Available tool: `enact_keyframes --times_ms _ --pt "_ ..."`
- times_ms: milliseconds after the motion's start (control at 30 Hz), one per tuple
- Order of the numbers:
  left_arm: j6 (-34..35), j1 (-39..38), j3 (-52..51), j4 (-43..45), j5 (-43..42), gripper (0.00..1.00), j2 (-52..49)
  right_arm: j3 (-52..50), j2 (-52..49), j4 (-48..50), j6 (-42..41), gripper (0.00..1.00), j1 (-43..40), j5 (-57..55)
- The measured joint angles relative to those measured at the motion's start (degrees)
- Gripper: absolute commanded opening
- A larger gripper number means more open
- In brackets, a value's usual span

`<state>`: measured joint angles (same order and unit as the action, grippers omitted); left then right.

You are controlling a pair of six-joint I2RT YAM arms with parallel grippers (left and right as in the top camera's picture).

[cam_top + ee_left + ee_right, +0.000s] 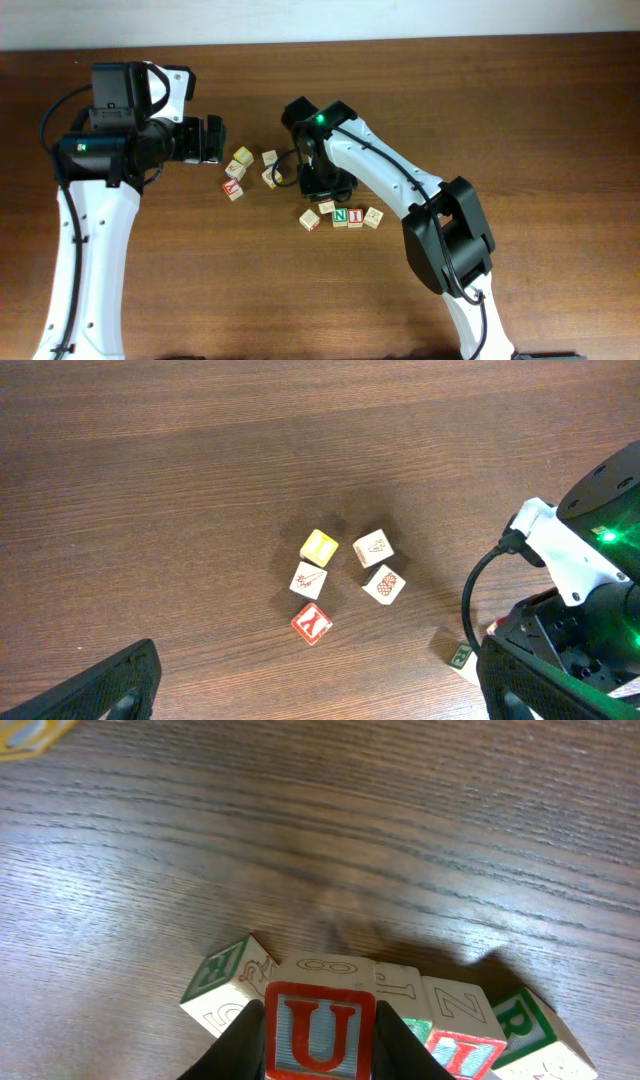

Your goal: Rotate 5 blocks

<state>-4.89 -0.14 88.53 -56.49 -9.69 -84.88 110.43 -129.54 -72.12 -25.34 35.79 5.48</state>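
In the right wrist view my right gripper (320, 1042) is shut on the red-framed "U" block (320, 1028), with a black finger against each side. Behind it on the table lie a green-lettered block (222, 982), a "Z" block (455, 1005), a red "I" block (462, 1055) and a green "R" face (525, 1023). From overhead, the right gripper (327, 186) hangs over a row with the green "N" block (341, 216) and the red "I" block (355, 216). My left gripper (206, 140) stands open, left of the other cluster, holding nothing.
Between the arms sits a loose cluster: a yellow-faced cube (319, 547), a red "Y" cube (311, 623) and three pale cubes, one of them (383, 584) with a pineapple drawing. The right arm's links (400, 185) cross the table's right half.
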Motion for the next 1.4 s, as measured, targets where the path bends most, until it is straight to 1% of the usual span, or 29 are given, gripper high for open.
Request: enact_keyframes --times_ms 100,200,367,467,567,600,700,733,767,833,900,933,1033,1233,1400 --pt "-0.02 0.02 0.0 0.0 0.0 0.99 0.0 -0.68 0.0 1.42 -0.2 0.26 0.17 0.0" --pt "-0.02 0.02 0.0 -0.02 0.0 0.99 0.0 -4.28 0.0 3.56 -1.18 0.26 0.26 0.04" --pt "-0.02 0.02 0.0 0.0 0.0 0.99 0.0 -5.46 0.0 3.41 -1.62 0.27 0.92 0.7" --pt "0.0 0.0 0.0 -0.02 -0.02 0.99 0.0 -5.46 0.0 2.12 -1.84 0.39 1.79 1.46" --pt "-0.02 0.02 0.0 -0.02 0.0 0.99 0.0 -5.51 0.0 -0.5 -1.84 0.46 1.92 2.03" --pt "-0.02 0.02 0.0 0.0 0.0 0.99 0.0 -5.53 0.0 -0.9 -1.86 0.48 1.92 2.29" --pt "0.0 0.02 0.0 0.0 0.0 0.99 0.0 -5.51 0.0 -0.83 -1.81 0.49 1.92 2.6" --pt "0.0 0.02 0.0 0.0 0.0 0.99 0.0 -4.98 0.0 -0.96 -1.62 0.49 1.88 2.62" --pt "-0.02 0.0 0.0 -0.04 0.0 0.99 0.0 -3.82 -0.04 -1.33 -1.38 0.46 1.79 2.62" --pt "-0.02 0.02 0.0 0.0 0.0 0.99 0.0 0.79 -0.04 -2.21 -0.15 0.42 1.79 2.62" --pt "-0.02 0.02 0.0 0.0 0.0 0.99 0.0 3.8 -0.04 -1.66 0.42 0.25 1.81 2.64" --pt "-0.02 0.02 0.0 0.0 0.0 0.99 0.0 3.8 -0.04 -1.29 0.5 0.23 2.03 2.8" --pt "-0.02 0.02 0.0 0.0 0.0 0.99 0.0 3.17 -0.04 3.54 0.74 0.22 3.78 3.52" --pt "0.0 0.02 0.0 0.0 -0.02 0.99 0.0 -2.95 -0.04 12.44 0.72 0.21 10.97 4.33" --pt "-0.02 0.02 0.0 -0.02 0.0 0.99 0.0 -4.66 -0.07 13.05 0.24 0.16 11.85 2.99"
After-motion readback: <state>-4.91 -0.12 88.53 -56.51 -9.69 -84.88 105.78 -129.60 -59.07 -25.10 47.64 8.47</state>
